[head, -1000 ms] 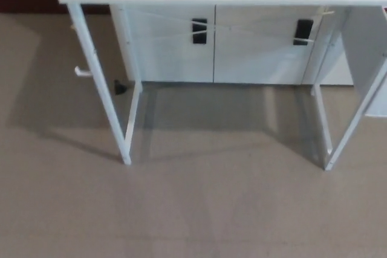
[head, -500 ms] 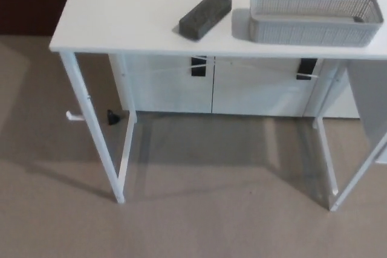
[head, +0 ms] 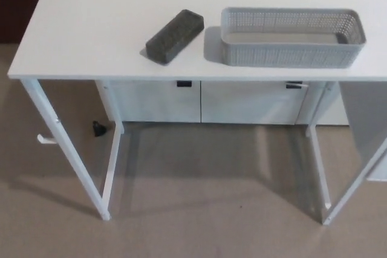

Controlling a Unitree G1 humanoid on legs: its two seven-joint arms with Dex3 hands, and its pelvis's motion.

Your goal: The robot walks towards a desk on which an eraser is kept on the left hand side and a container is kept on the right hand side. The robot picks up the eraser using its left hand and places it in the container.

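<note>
- head view: a white desk (head: 91, 22) fills the upper part of the picture, standing on thin white legs over a beige floor (head: 199, 209).
- the dark grey eraser (head: 175, 35) lies flat and slanted on the desk top, just left of the container (head: 292, 45) and apart from it.
- the container is a grey perforated basket with nothing in it.
- a white cabinet (head: 199, 102) stands behind the desk.
- neither robot hand shows in the picture, so their state cannot be told.

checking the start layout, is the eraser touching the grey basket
Apart. The head view shows a strip of bare white desk between the dark eraser and the grey basket.
</note>
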